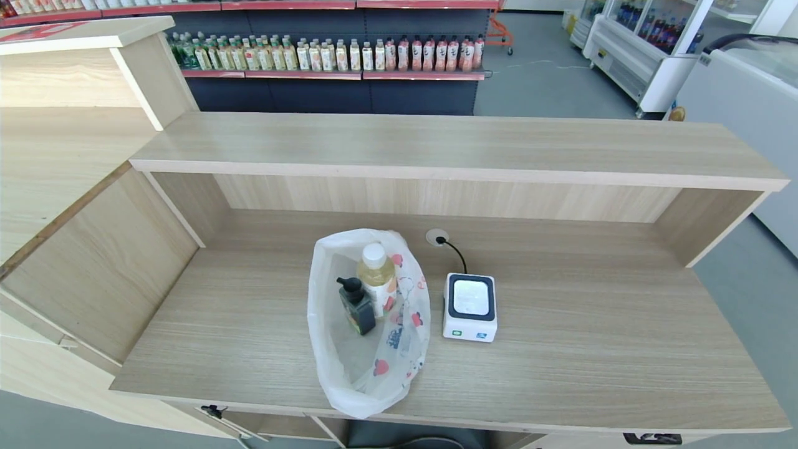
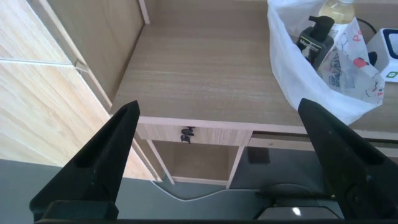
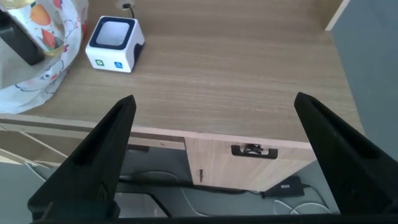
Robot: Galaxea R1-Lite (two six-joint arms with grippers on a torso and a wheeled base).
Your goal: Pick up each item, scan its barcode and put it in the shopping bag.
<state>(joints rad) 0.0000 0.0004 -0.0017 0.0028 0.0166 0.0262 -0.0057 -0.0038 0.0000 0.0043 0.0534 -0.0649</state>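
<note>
Bag (image 1: pixel 405 355) on counter (image 1: pixel 592 324) — shelves (image 1: pixel 299 75) behind

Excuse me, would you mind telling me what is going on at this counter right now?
Nothing is being handled at this moment. The left end effector and right end effector are both open and empty, hanging just off the near edge of the counter. The white bag lies open on it with a yellow drink bottle and a dark pump bottle inside. The scanner sits beside the bag, on the robot's right.
</note>
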